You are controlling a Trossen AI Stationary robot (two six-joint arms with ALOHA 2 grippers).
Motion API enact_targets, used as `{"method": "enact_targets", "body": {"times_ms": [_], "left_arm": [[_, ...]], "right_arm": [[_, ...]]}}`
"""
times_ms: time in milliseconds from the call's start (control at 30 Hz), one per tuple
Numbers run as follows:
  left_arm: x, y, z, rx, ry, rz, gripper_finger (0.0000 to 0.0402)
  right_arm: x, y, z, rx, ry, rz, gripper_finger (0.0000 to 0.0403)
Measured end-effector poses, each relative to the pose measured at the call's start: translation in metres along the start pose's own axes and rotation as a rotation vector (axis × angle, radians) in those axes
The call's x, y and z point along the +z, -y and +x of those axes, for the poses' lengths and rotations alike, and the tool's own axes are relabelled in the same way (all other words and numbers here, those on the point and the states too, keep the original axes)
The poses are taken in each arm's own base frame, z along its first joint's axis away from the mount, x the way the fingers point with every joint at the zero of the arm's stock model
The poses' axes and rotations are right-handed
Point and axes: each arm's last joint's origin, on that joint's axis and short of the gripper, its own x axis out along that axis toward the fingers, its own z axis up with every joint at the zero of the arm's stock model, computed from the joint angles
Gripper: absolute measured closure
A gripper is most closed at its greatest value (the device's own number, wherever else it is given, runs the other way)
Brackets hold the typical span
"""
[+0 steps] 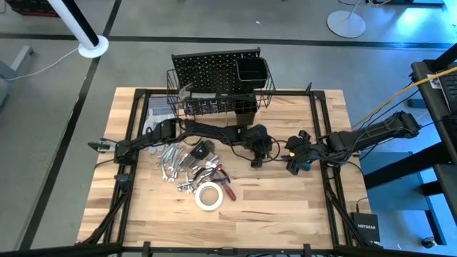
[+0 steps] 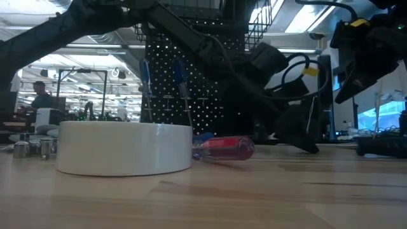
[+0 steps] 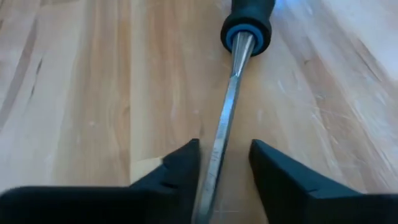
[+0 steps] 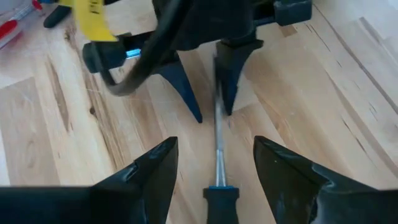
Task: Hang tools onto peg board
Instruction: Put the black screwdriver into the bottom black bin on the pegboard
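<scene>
A white tape roll (image 2: 124, 147) sits nearest, a red-handled screwdriver (image 2: 226, 149) just behind it. Mid-table, the left gripper (image 3: 224, 168) straddles a blue-collared screwdriver's (image 3: 233, 93) shaft, fingers part open, apparently not yet gripping. The right gripper (image 4: 214, 162) stands open over its handle. The peg board (image 1: 214, 71) stands farthest.

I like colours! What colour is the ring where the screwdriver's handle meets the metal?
Blue, on the screwdriver; the left wrist view shows it best.

Tool pile (image 1: 189, 165) left; bare tabletop (image 1: 285, 207) right.
</scene>
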Motion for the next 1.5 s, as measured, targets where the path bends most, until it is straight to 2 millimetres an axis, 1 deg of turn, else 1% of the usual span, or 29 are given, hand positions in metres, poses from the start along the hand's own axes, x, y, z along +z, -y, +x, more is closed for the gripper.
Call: {"method": "enact_targets", "body": {"times_ms": [133,167,200,267,400,467,633,767,833,900,1000,1067,1233,1400,1500], "left_arm": [[-0.001,-0.001,0.000,0.000,-0.003,0.025,0.0362],[-0.001,-0.001,0.000,-0.002,-0.004,0.033,0.0379],[-0.001,-0.001,0.000,0.001,-0.005,0.030,0.0387],[-0.001,-0.001,0.000,0.001,-0.005,0.027,0.0387],[0.001,0.007,0.000,0.007,-0.024,0.029,0.0392],[0.005,0.012,-0.004,0.000,-0.033,0.025,0.0392],[0.017,0.034,-0.019,-0.020,-0.100,0.034,0.0392],[0.033,0.052,-0.037,-0.051,-0.130,0.030,0.0392],[0.037,0.060,-0.044,-0.063,-0.132,0.034,0.0392],[0.037,0.069,-0.051,-0.072,-0.132,0.032,0.0392],[0.031,0.079,-0.063,-0.071,-0.122,0.007,0.0392],[0.024,0.084,-0.075,-0.070,-0.098,-0.025,0.0392],[0.005,0.099,-0.111,-0.052,0.027,-0.101,0.0392],[-0.005,0.116,-0.153,0.011,0.181,-0.144,0.0392],[-0.009,0.123,-0.176,0.013,0.281,-0.156,0.0392]], "right_arm": [[0.000,0.000,0.000,-0.002,0.001,0.000,0.0189],[0.000,0.000,0.000,-0.002,0.001,0.000,0.0189],[0.000,0.000,0.000,-0.001,0.001,0.000,0.0189],[0.000,0.000,0.000,0.011,-0.007,0.004,0.0189],[0.001,-0.002,-0.002,0.050,-0.032,0.028,0.0189],[0.004,-0.004,-0.006,0.084,-0.035,0.032,0.0189],[0.007,-0.016,-0.019,0.155,-0.034,-0.008,0.0189],[0.002,-0.025,-0.031,0.175,-0.040,-0.025,0.0189],[-0.002,-0.031,-0.037,0.185,-0.018,-0.032,0.0189],[-0.007,-0.034,-0.043,0.198,0.013,-0.039,0.0189],[-0.015,-0.039,-0.052,0.214,0.068,-0.043,0.0189],[-0.019,-0.041,-0.059,0.221,0.118,-0.040,0.0189],[-0.028,-0.044,-0.070,0.224,0.228,-0.041,0.0189],[-0.031,-0.048,-0.071,0.209,0.301,-0.020,0.0189],[-0.035,-0.049,-0.063,0.195,0.359,-0.006,0.0189]]}}
